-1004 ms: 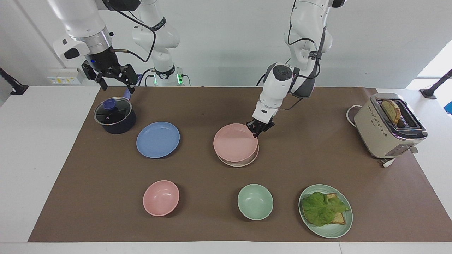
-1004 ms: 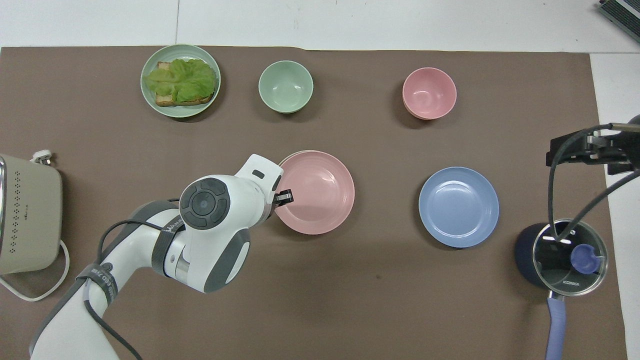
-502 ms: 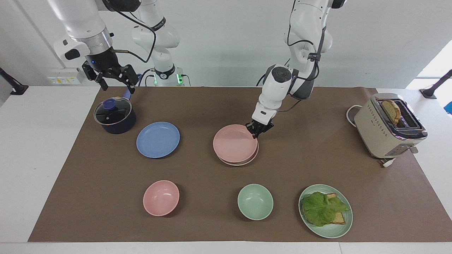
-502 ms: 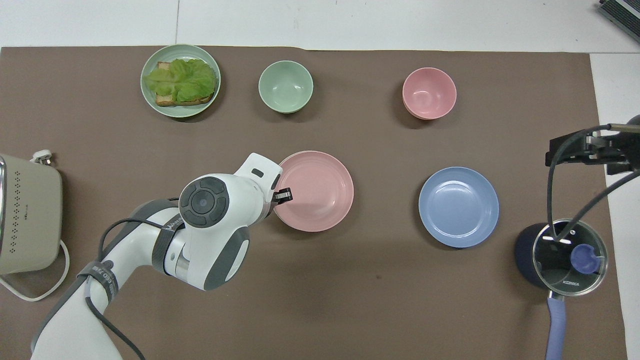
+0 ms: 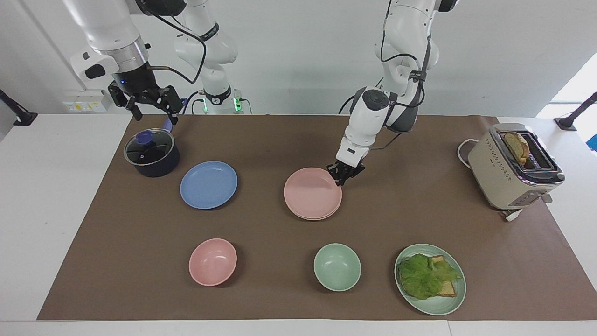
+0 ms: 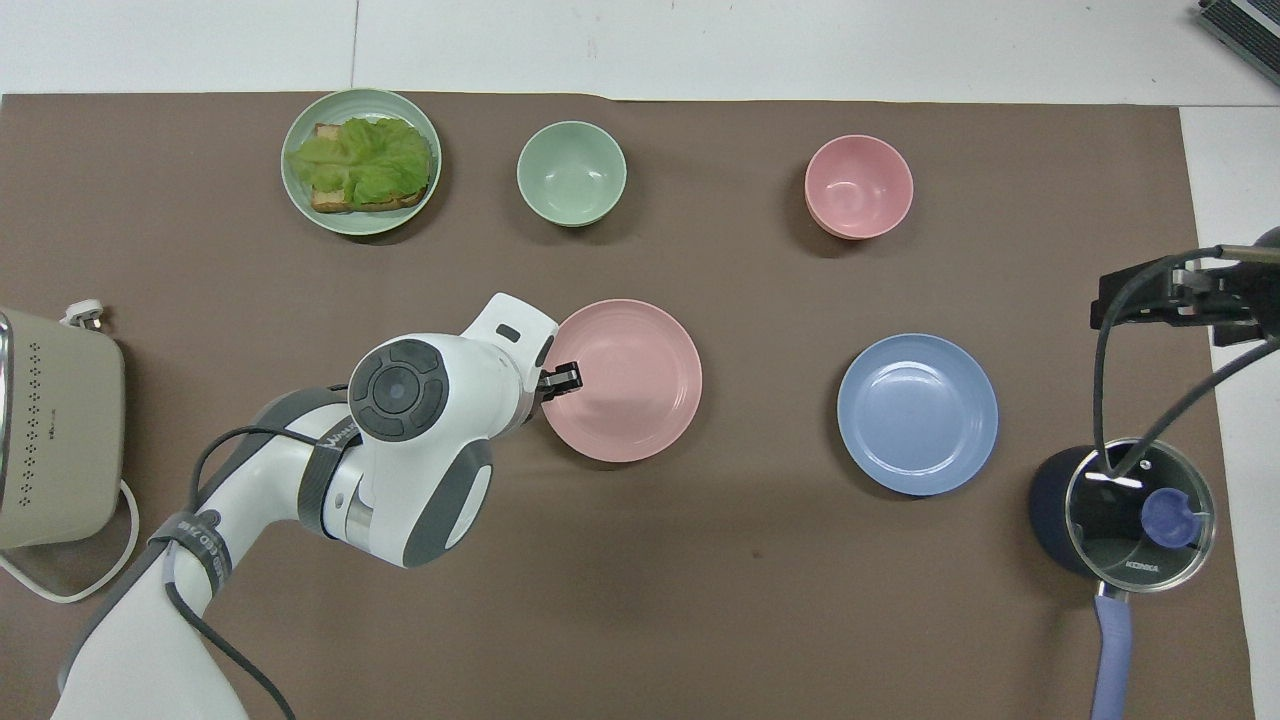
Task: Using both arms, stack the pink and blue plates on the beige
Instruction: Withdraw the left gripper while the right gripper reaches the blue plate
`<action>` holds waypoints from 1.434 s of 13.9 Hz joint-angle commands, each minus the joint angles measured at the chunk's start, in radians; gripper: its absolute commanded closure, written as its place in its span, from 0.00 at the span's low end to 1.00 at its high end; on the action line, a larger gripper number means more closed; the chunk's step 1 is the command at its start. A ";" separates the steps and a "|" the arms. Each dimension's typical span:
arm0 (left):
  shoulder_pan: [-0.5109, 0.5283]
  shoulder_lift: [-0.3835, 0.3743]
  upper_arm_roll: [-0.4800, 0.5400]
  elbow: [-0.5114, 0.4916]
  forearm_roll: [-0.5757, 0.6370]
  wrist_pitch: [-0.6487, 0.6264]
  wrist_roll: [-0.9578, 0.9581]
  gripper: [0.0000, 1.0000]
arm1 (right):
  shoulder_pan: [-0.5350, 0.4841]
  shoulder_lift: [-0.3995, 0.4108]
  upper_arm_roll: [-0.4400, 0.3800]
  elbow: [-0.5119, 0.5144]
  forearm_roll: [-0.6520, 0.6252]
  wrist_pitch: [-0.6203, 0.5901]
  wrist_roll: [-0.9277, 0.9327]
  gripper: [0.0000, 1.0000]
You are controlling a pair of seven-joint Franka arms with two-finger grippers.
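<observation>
The round, matte pale pink plate [image 5: 311, 193] lies flat on the cream-beige plate [image 5: 322, 218], of which only a thin rim shows beneath it, mid-table. The left gripper [image 5: 344, 173] sits at the pink plate's rim on the toaster's side; I cannot tell whether its fingers grip. The cornflower blue plate [image 5: 208, 184] lies alone toward the right arm's end. The right gripper [image 5: 148, 105] waits with fingers spread and empty above the lidded dark pot [image 5: 151, 153].

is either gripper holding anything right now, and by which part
The left gripper is at the pink plate's rim, but a grip cannot be told. The right gripper, open above the pot, holds nothing.
</observation>
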State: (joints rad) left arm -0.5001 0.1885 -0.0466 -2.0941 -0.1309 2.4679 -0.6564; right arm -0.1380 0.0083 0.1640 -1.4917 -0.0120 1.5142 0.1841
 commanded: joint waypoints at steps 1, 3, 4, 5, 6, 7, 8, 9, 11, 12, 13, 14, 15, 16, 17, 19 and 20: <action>0.054 -0.004 0.004 0.054 0.029 -0.064 0.023 0.00 | -0.015 -0.024 0.005 -0.032 0.026 0.026 -0.025 0.00; 0.099 -0.026 0.005 0.072 0.074 -0.111 0.024 0.00 | -0.018 -0.022 0.005 -0.048 0.026 0.055 -0.026 0.00; 0.121 -0.053 0.005 0.072 0.094 -0.142 0.035 0.00 | -0.020 -0.022 0.005 -0.070 0.026 0.079 -0.029 0.00; 0.158 -0.081 0.007 0.072 0.100 -0.186 0.076 0.00 | -0.038 -0.022 0.005 -0.100 0.026 0.107 -0.047 0.00; 0.202 -0.118 0.005 0.072 0.100 -0.237 0.153 0.00 | -0.049 -0.021 0.003 -0.139 0.026 0.150 -0.073 0.00; 0.245 -0.153 0.005 0.071 0.100 -0.306 0.241 0.00 | -0.055 -0.013 0.003 -0.180 0.026 0.193 -0.092 0.00; 0.276 -0.184 0.005 0.071 0.100 -0.363 0.305 0.00 | -0.069 -0.001 0.003 -0.212 0.026 0.234 -0.101 0.00; 0.302 -0.205 0.007 0.074 0.100 -0.385 0.364 0.00 | -0.074 0.015 0.003 -0.240 0.026 0.280 -0.113 0.00; 0.354 -0.253 0.007 0.085 0.100 -0.456 0.467 0.00 | -0.075 0.050 0.003 -0.286 0.026 0.345 -0.118 0.00; 0.380 -0.260 0.008 0.113 0.100 -0.513 0.515 0.00 | -0.075 0.068 0.003 -0.312 0.026 0.377 -0.120 0.00; 0.403 -0.261 0.008 0.156 0.100 -0.579 0.555 0.00 | -0.075 0.081 0.003 -0.350 0.027 0.420 -0.133 0.00; 0.422 -0.261 0.008 0.201 0.100 -0.630 0.575 0.00 | -0.075 0.087 0.003 -0.401 0.027 0.479 -0.152 0.00; 0.437 -0.259 0.008 0.241 0.100 -0.674 0.587 0.00 | -0.074 0.084 0.003 -0.451 0.027 0.533 -0.153 0.00; 0.446 -0.259 0.008 0.270 0.099 -0.713 0.600 0.00 | -0.074 0.081 0.005 -0.481 0.027 0.558 -0.158 0.00; 0.457 -0.262 0.008 0.291 0.099 -0.746 0.610 0.00 | -0.077 0.087 0.005 -0.501 0.032 0.570 -0.188 0.00; 0.459 -0.264 0.008 0.382 0.099 -0.849 0.614 0.00 | -0.092 0.087 0.003 -0.556 0.061 0.642 -0.260 0.00; 0.460 -0.264 0.010 0.413 0.100 -0.887 0.615 0.00 | -0.095 0.088 0.003 -0.577 0.061 0.656 -0.268 0.00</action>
State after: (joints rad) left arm -0.0555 -0.0821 -0.0257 -1.7641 -0.0461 1.6735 -0.0564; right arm -0.2057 0.1229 0.1600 -2.0034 0.0137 2.1223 -0.0205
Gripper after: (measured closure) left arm 0.000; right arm 0.000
